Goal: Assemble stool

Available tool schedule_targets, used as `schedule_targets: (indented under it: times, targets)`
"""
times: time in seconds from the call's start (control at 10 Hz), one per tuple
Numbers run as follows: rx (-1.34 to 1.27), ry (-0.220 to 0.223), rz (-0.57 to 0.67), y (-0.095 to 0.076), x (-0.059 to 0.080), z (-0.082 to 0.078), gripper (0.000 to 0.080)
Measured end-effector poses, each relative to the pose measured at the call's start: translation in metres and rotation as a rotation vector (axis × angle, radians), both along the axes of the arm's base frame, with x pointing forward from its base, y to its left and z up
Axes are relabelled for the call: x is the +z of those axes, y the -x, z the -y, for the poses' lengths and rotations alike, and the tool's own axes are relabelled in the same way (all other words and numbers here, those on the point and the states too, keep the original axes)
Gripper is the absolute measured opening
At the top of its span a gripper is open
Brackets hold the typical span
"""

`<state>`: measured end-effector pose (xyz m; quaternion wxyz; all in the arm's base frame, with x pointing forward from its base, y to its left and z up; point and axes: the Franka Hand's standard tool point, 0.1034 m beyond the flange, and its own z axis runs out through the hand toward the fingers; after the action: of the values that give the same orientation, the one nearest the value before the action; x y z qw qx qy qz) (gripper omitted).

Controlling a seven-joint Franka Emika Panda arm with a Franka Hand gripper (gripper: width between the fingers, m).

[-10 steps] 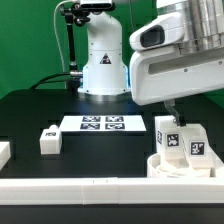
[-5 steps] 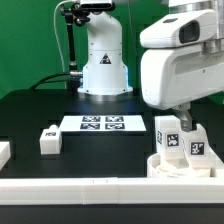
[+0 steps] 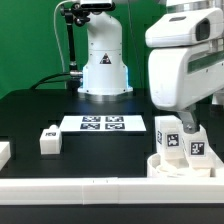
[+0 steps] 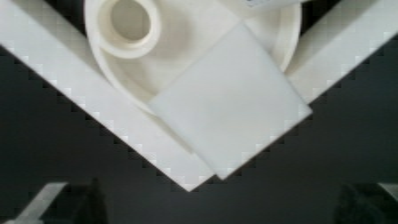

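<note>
**Exterior view.** The arm comes down from above at the exterior view's right, with its bulky white wrist housing held upright. The claw hangs just over the stool's seat. Two legs stand upright on the seat, directly under and beside the claw, tags facing the camera. A third leg stands well apart from the claw on the black table. The marker board lies between that leg and the claw. A long white rail runs along the near side of the seat. The spread of the fingertips cannot be read here.

**Wrist view.** Only this view shows the claw from within. Two dark, blurred fingertips sit wide apart with bare table between them, so the claw is spread and empty. Beyond the fingertips lie a flat white block face and a round socket in the seat. The block and the seat also show in the exterior view.
</note>
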<state>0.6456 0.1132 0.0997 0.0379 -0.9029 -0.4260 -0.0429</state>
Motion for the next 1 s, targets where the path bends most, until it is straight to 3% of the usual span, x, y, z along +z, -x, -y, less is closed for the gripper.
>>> schedule_targets:
  times: [0.6,1.0]
  targets:
    - [0.491,0.093,0.034,0.003,-0.008,0.005,0.0649]
    - [0.62,0.115,0.049,0.003,-0.012,0.011,0.0649]
